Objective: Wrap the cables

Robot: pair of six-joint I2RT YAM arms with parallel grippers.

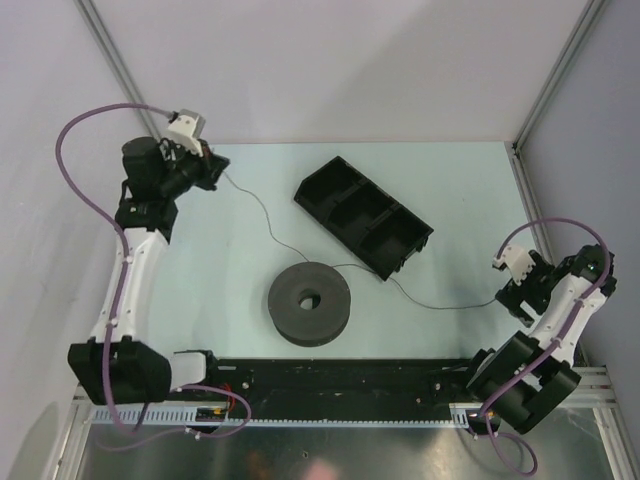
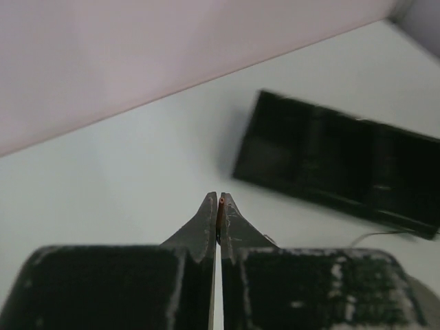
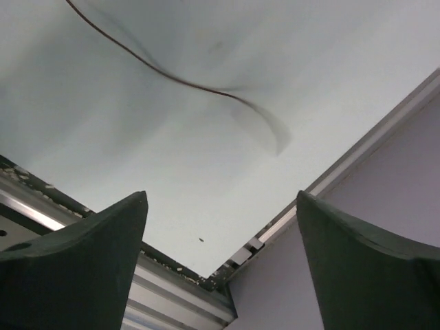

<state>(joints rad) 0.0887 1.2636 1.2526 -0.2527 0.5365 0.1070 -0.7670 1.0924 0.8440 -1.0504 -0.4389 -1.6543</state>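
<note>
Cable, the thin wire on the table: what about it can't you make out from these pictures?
- Right end of the cable: motion-blurred in the right wrist view, beyond the open right gripper; in the top view it is lost against that arm.
- At the spool: too thin in the top view to tell whether it touches the rim.
- In the left gripper: left wrist view shows only a reddish speck between the shut fingertips.

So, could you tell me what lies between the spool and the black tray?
Only the thin cable crosses the bare table between spool and tray, seen in the top view.
</note>
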